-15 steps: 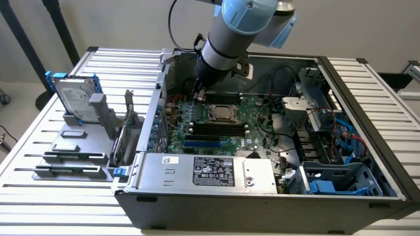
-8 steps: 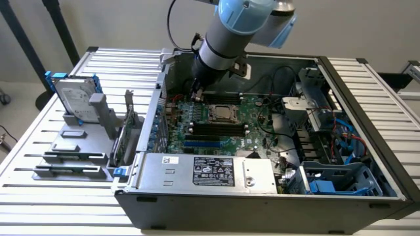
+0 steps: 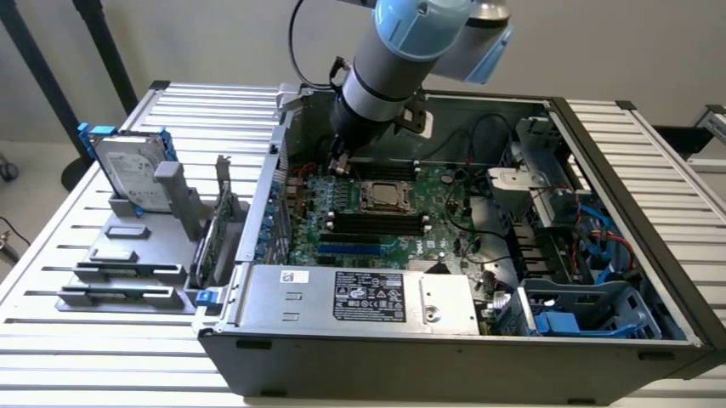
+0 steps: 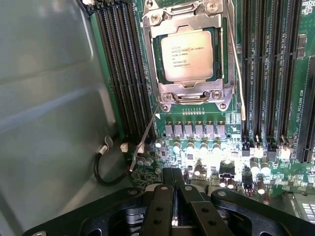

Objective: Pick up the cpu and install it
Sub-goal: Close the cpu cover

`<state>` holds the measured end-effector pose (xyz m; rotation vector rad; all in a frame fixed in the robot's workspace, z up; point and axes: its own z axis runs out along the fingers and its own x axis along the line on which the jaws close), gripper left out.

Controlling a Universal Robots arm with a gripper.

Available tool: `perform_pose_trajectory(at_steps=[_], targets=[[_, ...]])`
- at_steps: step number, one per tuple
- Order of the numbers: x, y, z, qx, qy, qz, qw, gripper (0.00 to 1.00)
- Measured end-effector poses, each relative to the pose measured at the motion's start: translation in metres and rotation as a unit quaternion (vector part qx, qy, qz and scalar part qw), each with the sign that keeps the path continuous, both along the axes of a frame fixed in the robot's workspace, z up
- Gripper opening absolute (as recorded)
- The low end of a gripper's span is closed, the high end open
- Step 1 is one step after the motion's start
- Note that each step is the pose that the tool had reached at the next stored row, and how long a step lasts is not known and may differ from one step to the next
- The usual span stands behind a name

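Observation:
The cpu (image 4: 187, 53) is a small silver square lying flat in its socket on the green motherboard (image 4: 211, 132), framed by the metal retention bracket (image 4: 189, 93). In the exterior view the cpu (image 3: 382, 195) sits mid-board inside the open computer case. My gripper (image 4: 173, 173) is shut, its two black fingers pressed together with nothing between them. It hovers over the board a short way from the socket's hinge end, beside the thin socket lever (image 4: 143, 142). In the exterior view the gripper (image 3: 337, 163) hangs just to the exterior view's left of the socket.
The grey case wall (image 4: 49, 98) rises close beside the gripper. Memory slots (image 4: 120, 73) flank the socket on both sides. A power supply (image 3: 352, 295) fills the case front. Outside the case, a silver hard drive (image 3: 128, 166) with blue rails stands on a grey tray (image 3: 125, 276).

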<state>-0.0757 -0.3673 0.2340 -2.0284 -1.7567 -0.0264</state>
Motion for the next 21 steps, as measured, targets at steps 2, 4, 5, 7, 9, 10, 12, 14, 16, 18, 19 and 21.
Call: perform_pose_trajectory(at_steps=[2, 4, 5, 7, 9, 10, 12, 14, 16, 18, 19, 21], targets=[[-0.0003, -0.0001, 0.0002, 0.0014, 0.0012, -0.002, 1.0000, 0.11], [-0.0006, 0.0000, 0.0009, 0.0043, 0.0020, -0.004, 1.0000, 0.11], [-0.0008, -0.0001, 0.0012, 0.0060, 0.0024, -0.005, 1.0000, 0.11], [-0.0011, -0.0001, 0.0013, 0.0069, 0.0033, -0.007, 0.9999, 0.11], [-0.0017, -0.0001, 0.0013, 0.0057, 0.0037, -0.009, 0.9999, 0.11], [-0.0019, -0.0001, 0.0013, 0.0020, 0.0038, -0.009, 1.0000, 0.11], [-0.0024, -0.0001, 0.0013, -0.0110, 0.0036, -0.009, 0.9999, 0.11], [-0.0028, -0.0001, 0.0013, -0.0264, 0.0035, -0.009, 0.9996, 0.11], [-0.0029, -0.0001, 0.0013, -0.0387, 0.0034, -0.010, 0.9992, 0.11], [-0.0029, -0.0001, 0.0012, -0.0449, 0.0035, -0.015, 0.9989, 0.11], [-0.0029, -0.0002, 0.0014, -0.0459, 0.0037, -0.019, 0.9988, 0.11], [-0.0029, -0.0001, 0.0017, -0.0465, 0.0042, -0.030, 0.9985, 0.11]])
